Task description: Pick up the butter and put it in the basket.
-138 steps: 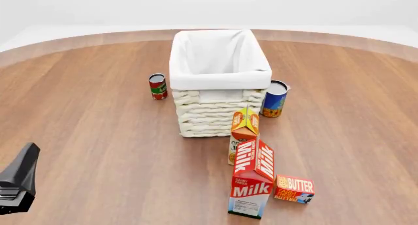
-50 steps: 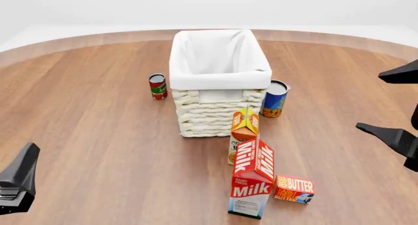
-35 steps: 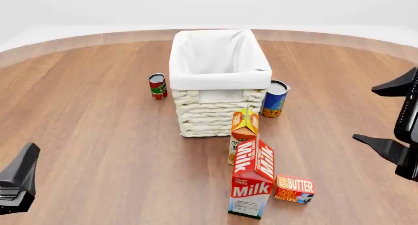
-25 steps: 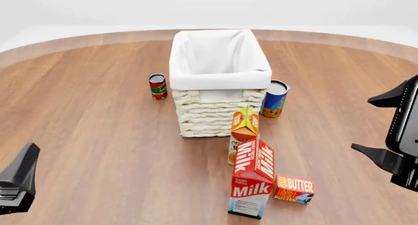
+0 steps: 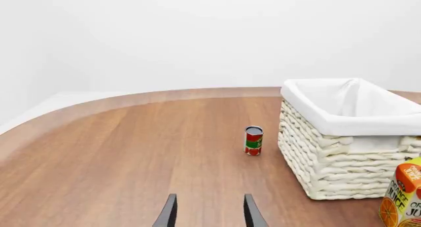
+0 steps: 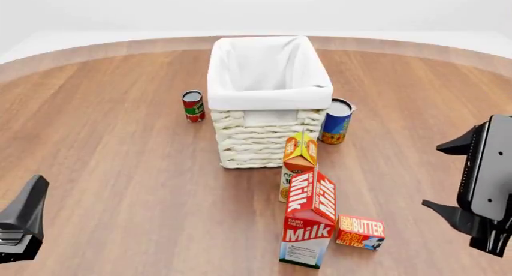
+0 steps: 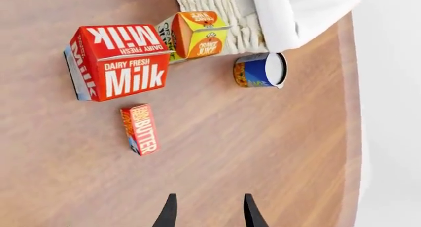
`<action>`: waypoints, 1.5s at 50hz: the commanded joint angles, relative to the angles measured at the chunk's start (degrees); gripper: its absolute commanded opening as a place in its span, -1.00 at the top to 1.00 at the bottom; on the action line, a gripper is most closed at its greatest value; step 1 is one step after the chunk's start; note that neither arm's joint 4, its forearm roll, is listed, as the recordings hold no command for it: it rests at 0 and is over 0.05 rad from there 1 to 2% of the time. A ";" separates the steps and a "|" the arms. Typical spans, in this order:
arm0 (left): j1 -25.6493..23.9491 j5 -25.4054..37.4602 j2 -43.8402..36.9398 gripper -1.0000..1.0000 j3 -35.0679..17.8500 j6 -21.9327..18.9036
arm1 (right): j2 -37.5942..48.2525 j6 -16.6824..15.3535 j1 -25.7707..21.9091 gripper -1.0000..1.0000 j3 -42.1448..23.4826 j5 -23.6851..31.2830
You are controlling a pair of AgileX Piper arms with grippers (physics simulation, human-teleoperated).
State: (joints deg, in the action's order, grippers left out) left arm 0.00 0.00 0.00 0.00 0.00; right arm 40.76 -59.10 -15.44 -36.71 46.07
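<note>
The butter is a small flat red-and-orange box lying on the table near the front, just right of the milk carton; it also shows in the right wrist view. The white wicker basket with its cloth liner stands behind the cartons in the middle of the table. My right gripper hovers open to the right of the butter and apart from it, fingers spread with nothing between them. My left gripper is open and empty at the front left, far from the butter.
A tall red milk carton stands right beside the butter, with an orange juice carton behind it, against the basket front. A blue can sits at the basket's right, a red can at its left.
My right gripper came in from the right edge and moved nearer and lower, toward the butter's side. The left gripper and all objects stayed put.
</note>
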 commanded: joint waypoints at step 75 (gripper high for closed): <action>0.00 0.00 0.00 -1.00 0.00 0.00 | 21.03 1.05 -4.84 -1.00 14.44 -26.10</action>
State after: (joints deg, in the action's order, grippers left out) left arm 0.00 0.00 0.00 0.00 0.00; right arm 59.28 -58.73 -19.42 -22.90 22.61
